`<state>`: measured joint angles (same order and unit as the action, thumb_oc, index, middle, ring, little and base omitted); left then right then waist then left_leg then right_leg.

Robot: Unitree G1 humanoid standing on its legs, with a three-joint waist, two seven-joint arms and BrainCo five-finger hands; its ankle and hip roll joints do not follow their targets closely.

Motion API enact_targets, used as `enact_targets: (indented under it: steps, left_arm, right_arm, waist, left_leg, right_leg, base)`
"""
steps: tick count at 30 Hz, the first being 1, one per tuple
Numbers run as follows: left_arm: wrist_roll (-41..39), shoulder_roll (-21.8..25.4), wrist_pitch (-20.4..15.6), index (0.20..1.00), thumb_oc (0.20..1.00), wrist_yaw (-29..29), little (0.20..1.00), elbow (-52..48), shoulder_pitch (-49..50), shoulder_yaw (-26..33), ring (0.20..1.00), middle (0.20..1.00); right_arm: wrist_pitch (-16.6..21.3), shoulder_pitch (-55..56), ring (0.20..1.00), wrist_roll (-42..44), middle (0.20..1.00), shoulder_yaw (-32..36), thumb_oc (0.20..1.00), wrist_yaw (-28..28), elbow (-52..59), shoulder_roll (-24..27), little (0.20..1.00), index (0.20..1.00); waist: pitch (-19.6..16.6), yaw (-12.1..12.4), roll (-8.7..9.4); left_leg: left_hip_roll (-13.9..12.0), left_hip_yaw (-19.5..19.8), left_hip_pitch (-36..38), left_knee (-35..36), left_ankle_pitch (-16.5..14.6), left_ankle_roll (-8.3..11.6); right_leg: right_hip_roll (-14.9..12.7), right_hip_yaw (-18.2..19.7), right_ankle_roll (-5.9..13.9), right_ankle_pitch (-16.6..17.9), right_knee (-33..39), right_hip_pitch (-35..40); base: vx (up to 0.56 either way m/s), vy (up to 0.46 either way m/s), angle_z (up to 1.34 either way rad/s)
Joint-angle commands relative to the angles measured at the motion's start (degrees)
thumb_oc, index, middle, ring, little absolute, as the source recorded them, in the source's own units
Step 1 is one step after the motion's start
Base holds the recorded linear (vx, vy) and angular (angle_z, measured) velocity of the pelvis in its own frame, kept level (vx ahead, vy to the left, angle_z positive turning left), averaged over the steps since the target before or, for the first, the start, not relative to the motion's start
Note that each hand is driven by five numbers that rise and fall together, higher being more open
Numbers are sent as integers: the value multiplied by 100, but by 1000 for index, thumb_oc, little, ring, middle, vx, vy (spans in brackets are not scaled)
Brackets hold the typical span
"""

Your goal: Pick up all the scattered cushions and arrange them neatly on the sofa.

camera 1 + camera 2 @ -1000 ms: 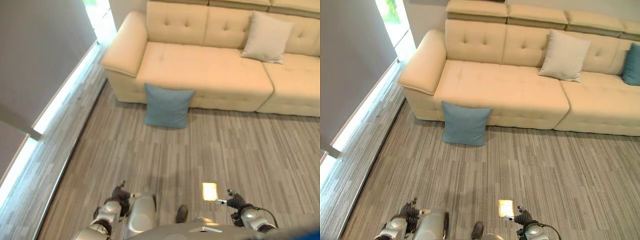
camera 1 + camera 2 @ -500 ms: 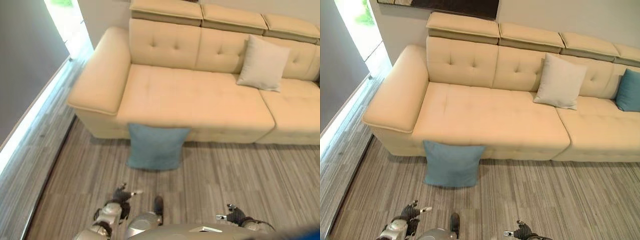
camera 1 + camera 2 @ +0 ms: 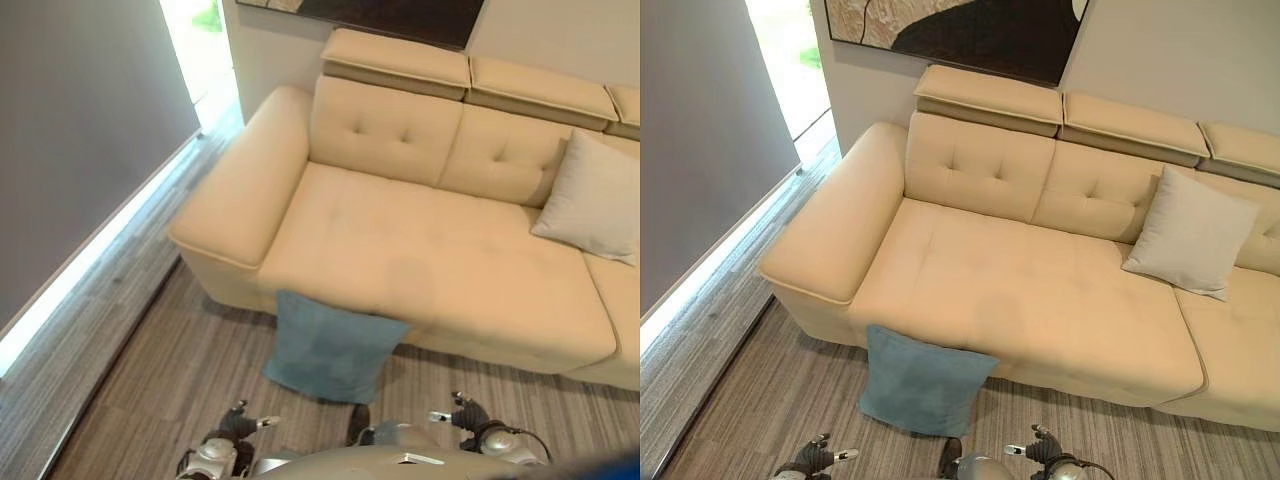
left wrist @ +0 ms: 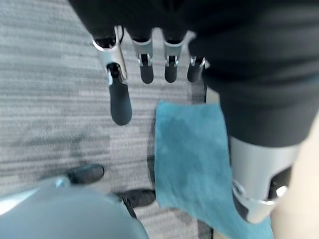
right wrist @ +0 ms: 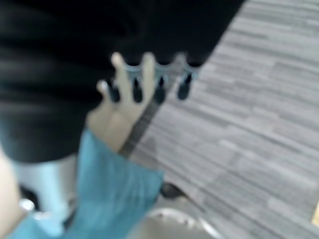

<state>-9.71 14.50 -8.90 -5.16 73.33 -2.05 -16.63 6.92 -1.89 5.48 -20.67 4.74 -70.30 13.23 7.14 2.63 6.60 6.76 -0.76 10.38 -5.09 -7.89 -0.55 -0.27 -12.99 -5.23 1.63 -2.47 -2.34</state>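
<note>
1. Cushions are sitting in two places: a blue cushion [image 3: 922, 380] is standing on the floor [image 3: 760, 400], leaning upright against the front of the cream sofa [image 3: 1020, 300], and a pale cushion [image 3: 1190, 232] is resting against the sofa's backrest, toward the robot's right.
2. Left hand [image 4: 144, 64] is hanging low with its fingers straight and relaxed, grasping nothing; in its wrist view the blue cushion is lying just past the fingertips.
3. Right hand [image 5: 149, 82] is likewise hanging with its fingers extended and loose, holding nothing; in its wrist view the blue fabric is showing near it.
4. Blue cushion is lying straight ahead of the robot, between the two hands and slightly nearer the left one, its flat face turned toward the robot and its upper edge running along the sofa front.
5. Next move, as I judge it, is calling for both hands reaching forward and down to the cushion's two side edges, since it is standing roughly centred between them.
</note>
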Motion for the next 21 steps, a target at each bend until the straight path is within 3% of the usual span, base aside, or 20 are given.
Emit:
enact_targets:
  steps: [1,3,4,6,7,11,16,21]
  left_arm:
    - [160,-133,-105,1000,1000,16,1000,-1,-465,-39,1000,1000]
    - [151,-142,-109,1000,1000,27,1000,3,-471,-49,1000,1000]
    - [117,-174,-122,1000,1000,12,1000,-1,-470,-68,1000,1000]
    - [104,-186,-121,1000,1000,30,1000,-14,-481,-78,1000,1000]
    - [84,-189,-128,1000,1000,13,1000,-28,-488,-112,1000,1000]
    - [-24,-226,-128,1000,1000,-37,1000,3,-528,-189,1000,1000]
    - [42,-232,-112,1000,1000,27,1000,20,-449,-197,1000,1000]
    - [-7,-191,-134,1000,1000,-12,1000,38,-447,-119,1000,1000]
  right_arm:
    - [66,-59,1000,161,1000,3,1000,28,-74,291,1000,1000]
    - [60,-57,1000,165,1000,7,1000,27,-108,302,1000,1000]
    - [68,-55,1000,183,1000,12,1000,25,-139,310,1000,1000]
    - [66,-65,1000,188,1000,19,1000,43,-145,324,1000,1000]
    - [93,-85,1000,207,1000,-20,1000,51,-94,342,1000,1000]
    - [94,-143,1000,205,1000,-48,1000,66,-25,379,1000,1000]
    - [63,-139,1000,174,1000,-29,1000,16,-35,371,1000,1000]
    - [23,-396,1000,127,1000,-87,1000,64,73,343,1000,1000]
  waist:
    - [148,-163,76]
    - [156,-157,95]
    - [177,-190,136]
    - [172,-188,142]
    - [183,-152,154]
    - [206,-94,63]
    - [92,-151,-45]
    - [165,-10,-117]
  left_leg:
    - [-307,-341,-800,-244,-210,-5]
    - [-346,-381,-894,-437,-250,5]
    - [-588,-528,-1017,-542,-215,49]
    - [-681,-569,-1053,-495,-190,44]
    - [-872,-453,-1136,-371,-45,97]
    - [-1058,194,-1275,-168,209,240]
    - [-987,163,-970,106,146,236]
    - [-760,-79,-878,196,-22,-20]
  right_leg:
    - [-150,109,782,-712,12,527]
    - [-163,99,763,-713,70,573]
    - [-229,29,755,-709,169,641]
    - [-255,23,771,-698,241,665]
    - [-304,66,772,-703,225,672]
    - [-349,257,721,-866,38,650]
    - [-524,350,839,-788,2,643]
    - [-802,590,1129,-547,-208,283]
  base:
    - [-42,-17,29]
    - [-45,2,45]
    - [-59,38,42]
    - [-23,62,25]
    - [4,92,11]
    - [23,132,-22]
    - [74,200,-37]
    - [-16,199,-41]
